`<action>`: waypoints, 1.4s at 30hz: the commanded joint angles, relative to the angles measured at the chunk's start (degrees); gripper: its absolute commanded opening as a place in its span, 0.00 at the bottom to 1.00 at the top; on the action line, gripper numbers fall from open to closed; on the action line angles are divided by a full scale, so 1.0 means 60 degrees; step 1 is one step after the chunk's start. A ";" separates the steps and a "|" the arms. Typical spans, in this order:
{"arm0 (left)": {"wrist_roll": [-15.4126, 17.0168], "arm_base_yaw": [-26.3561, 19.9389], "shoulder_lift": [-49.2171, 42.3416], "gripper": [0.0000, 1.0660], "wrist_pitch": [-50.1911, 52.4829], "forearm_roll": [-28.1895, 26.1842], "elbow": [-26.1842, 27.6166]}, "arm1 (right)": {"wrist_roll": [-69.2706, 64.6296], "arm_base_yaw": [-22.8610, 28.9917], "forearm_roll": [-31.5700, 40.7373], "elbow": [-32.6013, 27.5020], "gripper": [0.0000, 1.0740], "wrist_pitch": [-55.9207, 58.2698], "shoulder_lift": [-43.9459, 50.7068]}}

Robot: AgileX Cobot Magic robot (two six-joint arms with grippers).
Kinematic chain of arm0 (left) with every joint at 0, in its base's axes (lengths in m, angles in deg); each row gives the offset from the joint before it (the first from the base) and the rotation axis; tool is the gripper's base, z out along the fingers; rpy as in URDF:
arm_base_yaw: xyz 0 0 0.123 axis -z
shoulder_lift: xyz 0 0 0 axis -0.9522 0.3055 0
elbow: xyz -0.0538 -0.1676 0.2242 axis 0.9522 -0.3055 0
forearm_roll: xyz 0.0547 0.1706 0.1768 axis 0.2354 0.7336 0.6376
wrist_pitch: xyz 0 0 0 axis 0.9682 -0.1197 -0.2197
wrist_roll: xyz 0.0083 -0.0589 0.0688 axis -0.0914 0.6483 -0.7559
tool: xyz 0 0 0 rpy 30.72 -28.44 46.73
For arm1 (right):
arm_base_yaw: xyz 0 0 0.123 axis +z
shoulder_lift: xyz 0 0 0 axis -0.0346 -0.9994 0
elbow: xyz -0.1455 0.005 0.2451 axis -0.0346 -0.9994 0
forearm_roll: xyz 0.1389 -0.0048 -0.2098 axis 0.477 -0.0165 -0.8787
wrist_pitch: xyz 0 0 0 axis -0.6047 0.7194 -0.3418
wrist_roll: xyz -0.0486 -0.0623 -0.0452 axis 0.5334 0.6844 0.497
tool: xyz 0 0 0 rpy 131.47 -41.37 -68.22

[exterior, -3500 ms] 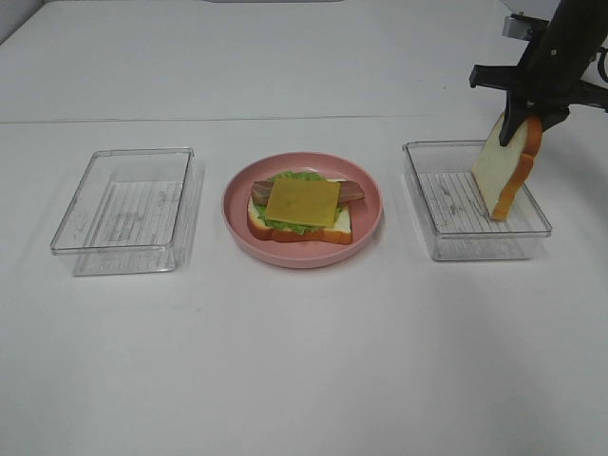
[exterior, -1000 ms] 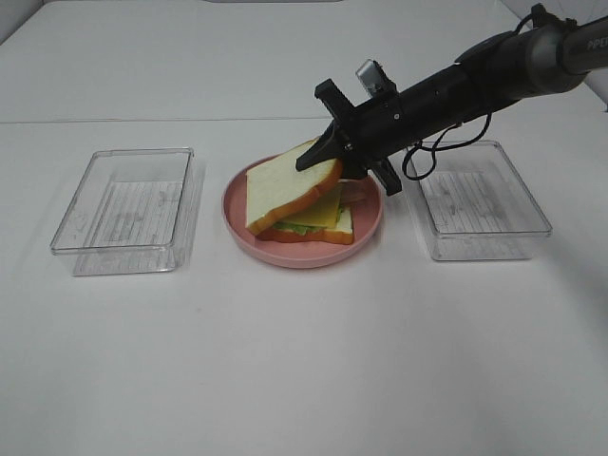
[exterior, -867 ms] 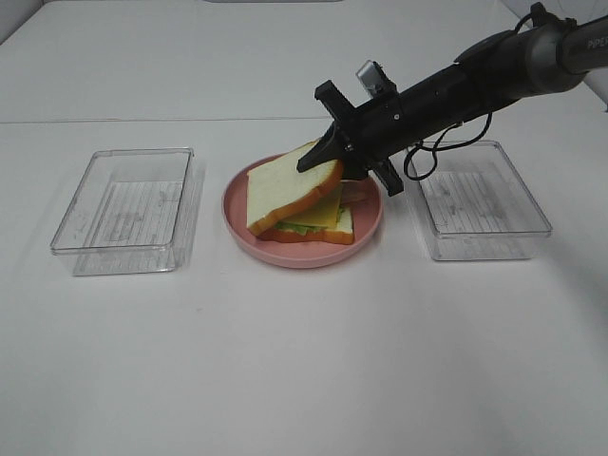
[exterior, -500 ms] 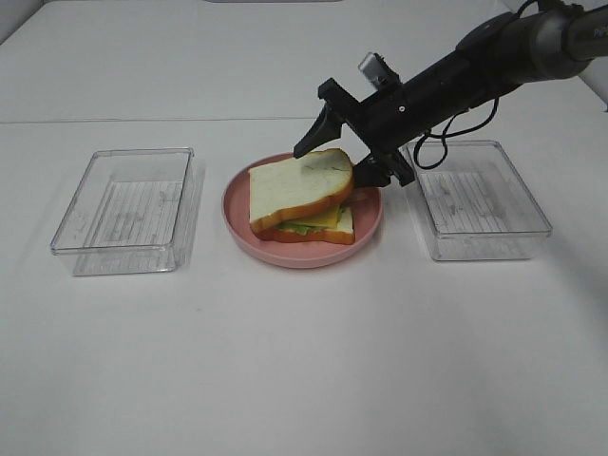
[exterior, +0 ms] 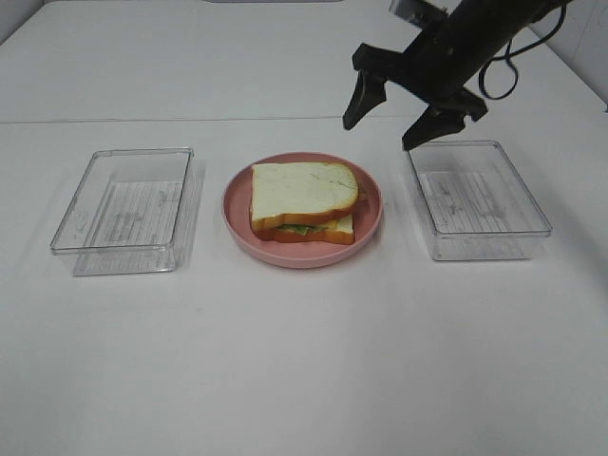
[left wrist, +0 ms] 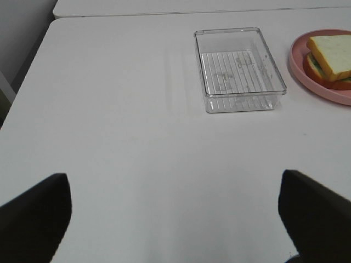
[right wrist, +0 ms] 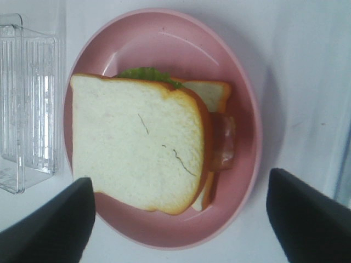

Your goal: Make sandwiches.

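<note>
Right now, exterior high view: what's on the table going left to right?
Left clear tray → pink plate carrying the sandwich → right clear tray. The open right gripper hangs above, between plate and right tray.

One sandwich, one plate, two trays, one gripper

A single sandwich (exterior: 303, 201) sits on the one pink plate (exterior: 370, 226) at the middle of the table; two bread slices show in it, a top slice (right wrist: 137, 148) and a bottom slice (right wrist: 208, 94). Two clear plastic trays are out: the left tray (exterior: 125, 211) and the right tray (exterior: 480, 199). One gripper appears, the right gripper (exterior: 389, 125).
</note>
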 commanded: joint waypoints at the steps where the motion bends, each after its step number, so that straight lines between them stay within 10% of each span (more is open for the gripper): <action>1: 0.0048 0.0019 -0.0181 0.88 0.0029 -0.0067 -0.0029 | -0.0363 -0.0048 -0.0754 0.0048 0.81 0.0115 0.0516; 10: 0.0048 0.0019 -0.0181 0.88 0.0029 -0.0067 -0.0029 | -0.1709 -0.0955 -0.4975 0.0048 0.88 0.1977 0.1537; 19: 0.0048 0.0019 -0.0181 0.88 0.0029 -0.0067 -0.0029 | -0.1241 -0.2464 -0.4163 -0.0439 0.87 0.3027 0.2053; 31: 0.0048 0.0019 -0.0181 0.88 0.0029 -0.0067 -0.0029 | -0.1127 -0.2464 -0.3361 -0.7821 0.86 0.0392 0.9998; 42: 0.0048 0.0019 -0.0181 0.88 0.0029 -0.0076 -0.0029 | -0.1518 -0.2464 -0.3466 -1.0686 0.86 0.1299 1.7045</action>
